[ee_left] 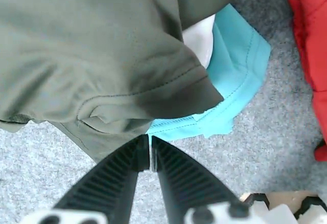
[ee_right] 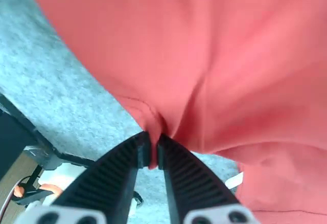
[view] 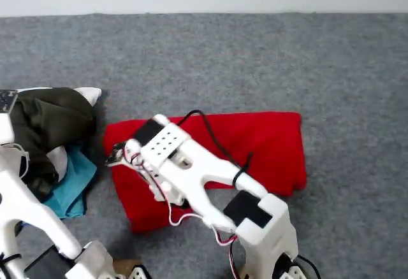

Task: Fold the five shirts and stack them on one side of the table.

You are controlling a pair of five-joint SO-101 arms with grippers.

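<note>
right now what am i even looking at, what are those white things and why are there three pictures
The white things are two small robot arms at a grey table; their job is folding shirts. The high view comes from a fixed camera looking down over the table. The other two pictures come from a camera on each arm's wrist, looking along that arm's black fingers.

On the table lies a red shirt. Beside it is a loose pile: an olive shirt on top, with a teal shirt and a white cloth under it.

The right arm's fingers are shut on a fold of the red shirt, at its edge nearest the arms' bases. The left arm's fingers are shut at the pile's edge; I cannot tell whether they pinch any cloth.
</note>
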